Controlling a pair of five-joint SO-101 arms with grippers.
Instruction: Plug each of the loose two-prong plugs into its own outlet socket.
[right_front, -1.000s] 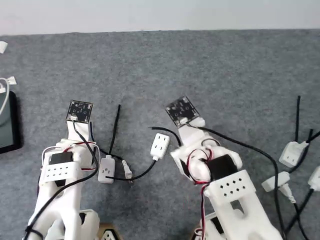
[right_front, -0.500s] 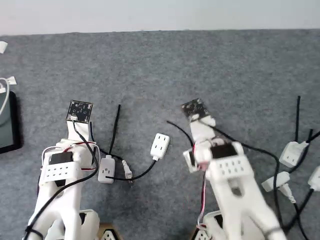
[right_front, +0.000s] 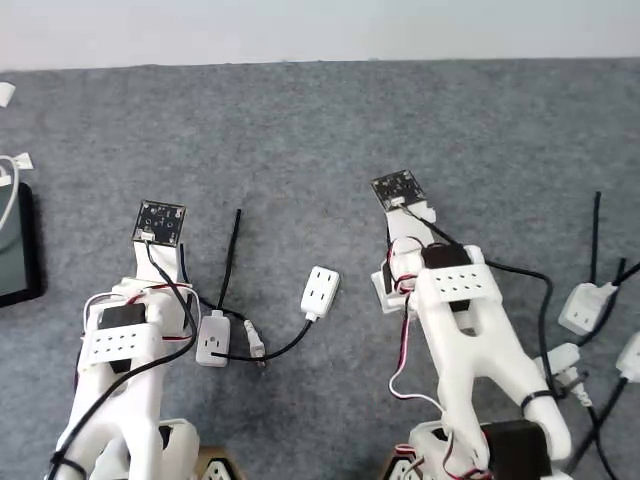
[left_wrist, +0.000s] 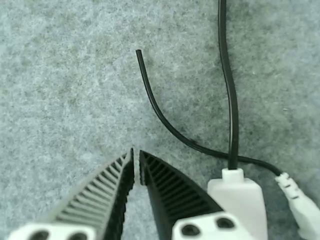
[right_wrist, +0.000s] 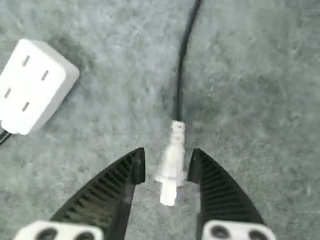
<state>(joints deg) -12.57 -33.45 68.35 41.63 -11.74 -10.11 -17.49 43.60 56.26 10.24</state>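
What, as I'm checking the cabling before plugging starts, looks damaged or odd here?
The black cord beside the left pincer ends in a bare tip that looks cut, lying loose on the carpet. Other black cords here end the same way; otherwise nothing stands out.

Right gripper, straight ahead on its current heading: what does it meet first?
The white plug, which lies between the open fingers of the right gripper, apart from both; its black cord runs on ahead. Depth is unclear, so the fingers may pass above it rather than reach it.
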